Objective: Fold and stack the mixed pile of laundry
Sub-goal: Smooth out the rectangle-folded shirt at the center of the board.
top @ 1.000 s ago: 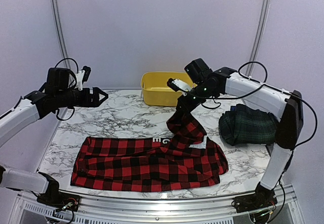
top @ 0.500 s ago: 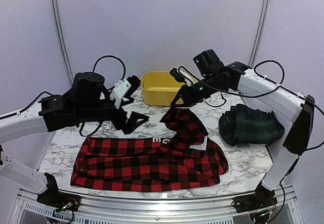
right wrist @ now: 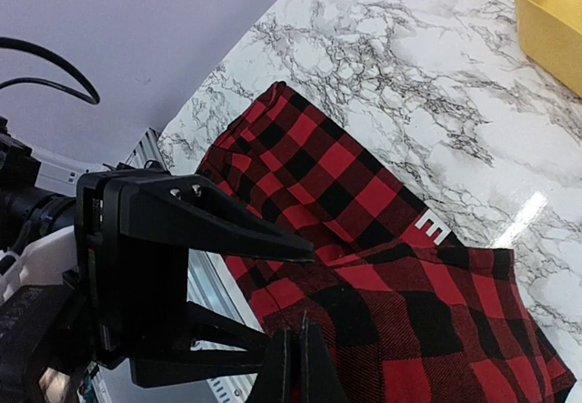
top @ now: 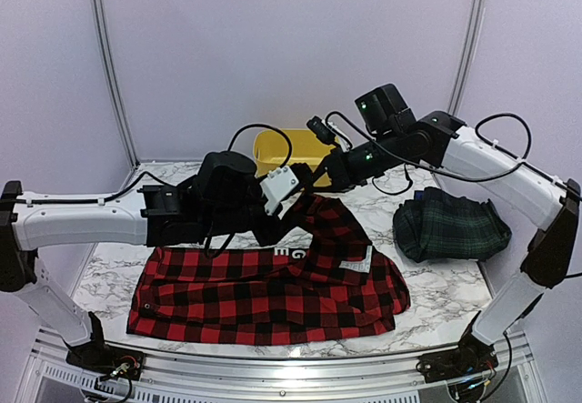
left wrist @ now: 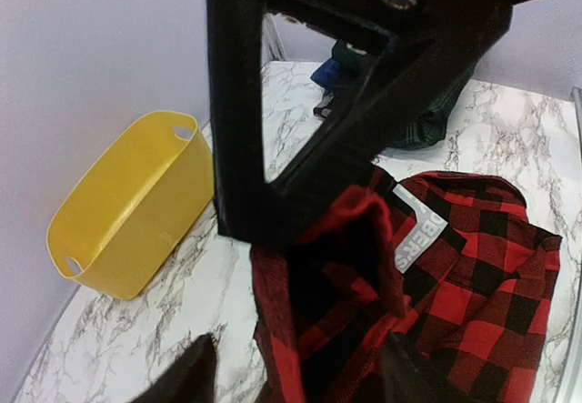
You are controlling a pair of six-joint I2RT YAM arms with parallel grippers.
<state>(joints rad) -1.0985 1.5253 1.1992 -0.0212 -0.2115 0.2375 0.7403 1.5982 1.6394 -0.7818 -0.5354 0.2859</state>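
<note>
Both wrist views show the left pincer [right wrist: 296, 296] with its black triangular-framed fingers spread either side of a raised fold; overhead this is hidden; the right pincer [top: 318, 185], pressed together, pinches that fold of the soft red-and-black checked cloth garment [top: 264, 294], which lies flat below both pincers on the glossy marbled table [top: 118, 248]; a bundled dark tartan garment [top: 450, 226] sits to the right pincer's right.

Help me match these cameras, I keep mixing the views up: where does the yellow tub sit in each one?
Top external: the yellow tub is just above the picture's centre, partly covered.
Left wrist: left of centre, whole.
Right wrist: top right corner, cut off by the edge.
Shared landmark: the checked garment.
</note>
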